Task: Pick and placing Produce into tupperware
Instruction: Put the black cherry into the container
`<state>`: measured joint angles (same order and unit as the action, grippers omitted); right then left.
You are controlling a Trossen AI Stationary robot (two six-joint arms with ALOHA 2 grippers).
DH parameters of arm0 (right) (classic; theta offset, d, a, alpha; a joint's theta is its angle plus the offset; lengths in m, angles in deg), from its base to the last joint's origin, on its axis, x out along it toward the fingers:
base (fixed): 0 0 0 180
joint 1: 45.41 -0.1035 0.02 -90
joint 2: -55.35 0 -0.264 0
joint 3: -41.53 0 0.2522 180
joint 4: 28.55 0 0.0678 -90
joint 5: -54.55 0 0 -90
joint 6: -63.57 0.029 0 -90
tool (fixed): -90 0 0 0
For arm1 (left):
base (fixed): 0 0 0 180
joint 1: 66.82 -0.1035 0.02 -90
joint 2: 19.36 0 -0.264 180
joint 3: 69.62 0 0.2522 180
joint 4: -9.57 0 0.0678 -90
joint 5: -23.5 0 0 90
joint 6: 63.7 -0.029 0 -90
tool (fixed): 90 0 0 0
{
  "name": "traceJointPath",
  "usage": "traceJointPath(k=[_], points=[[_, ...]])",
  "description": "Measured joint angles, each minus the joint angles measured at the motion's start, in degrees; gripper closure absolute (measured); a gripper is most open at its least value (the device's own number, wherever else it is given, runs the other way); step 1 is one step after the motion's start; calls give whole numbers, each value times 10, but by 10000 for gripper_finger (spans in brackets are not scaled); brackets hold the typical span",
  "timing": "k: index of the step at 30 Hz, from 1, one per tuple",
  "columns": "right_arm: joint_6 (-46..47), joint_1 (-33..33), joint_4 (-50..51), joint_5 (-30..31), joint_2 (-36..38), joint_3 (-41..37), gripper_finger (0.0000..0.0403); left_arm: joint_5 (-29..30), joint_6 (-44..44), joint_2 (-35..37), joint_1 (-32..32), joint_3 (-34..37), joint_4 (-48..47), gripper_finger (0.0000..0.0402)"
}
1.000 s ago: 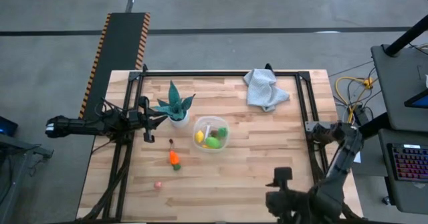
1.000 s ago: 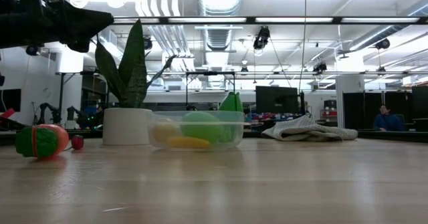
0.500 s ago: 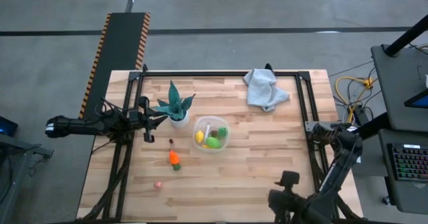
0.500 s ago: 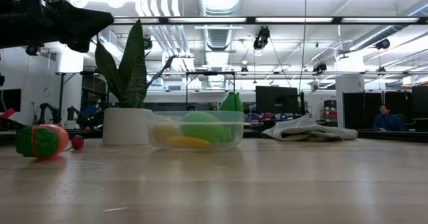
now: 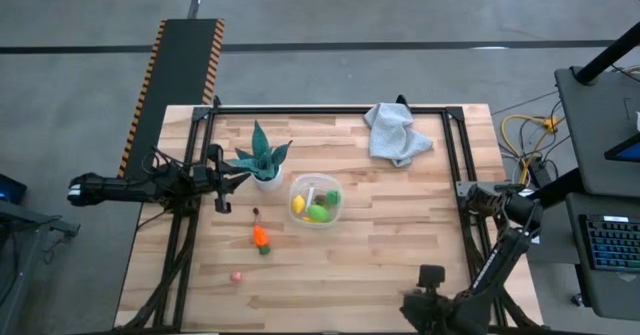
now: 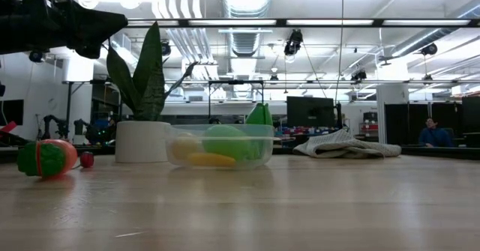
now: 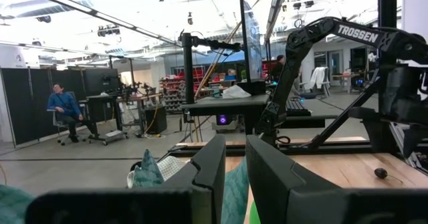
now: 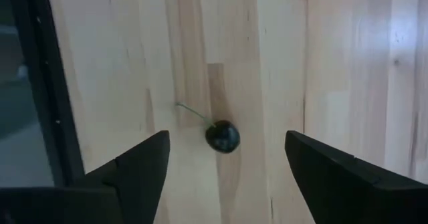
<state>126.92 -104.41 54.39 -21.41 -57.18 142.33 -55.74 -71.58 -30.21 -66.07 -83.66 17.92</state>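
The clear tupperware [image 5: 315, 201] stands mid-table with yellow and green produce inside; it also shows in the low view [image 6: 221, 146]. An orange-and-green piece [image 5: 260, 237], a pink piece [image 5: 236, 275] and a small dark piece [image 5: 256, 212] lie on the wood to its left. My right gripper [image 8: 224, 174] is open above a dark round piece with a thin stem [image 8: 223, 136], which lies on the table between and beyond the fingers, untouched. In the high view this gripper [image 5: 428, 303] is at the near edge. My left gripper [image 5: 224, 181] is shut and empty beside the plant.
A teal potted plant [image 5: 262, 161] stands just left of the tub. A pale grey cloth [image 5: 397, 133] lies at the far right. A black frame rail [image 8: 30, 83] runs close beside the dark piece. Black rails [image 5: 455, 165] border the table's sides.
My right arm has drawn a little toward the table's near edge, its gripper staying open. Nothing on the table has moved.
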Motion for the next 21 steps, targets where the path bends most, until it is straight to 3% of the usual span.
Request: traceJointPath(k=[5,21], points=[[-46,0,-6,-5,0,-16,129,0,0,0,0,0,0,353],[-43,0,-131,-25,-1,-115,138,0,0,0,0,0,0,353]])
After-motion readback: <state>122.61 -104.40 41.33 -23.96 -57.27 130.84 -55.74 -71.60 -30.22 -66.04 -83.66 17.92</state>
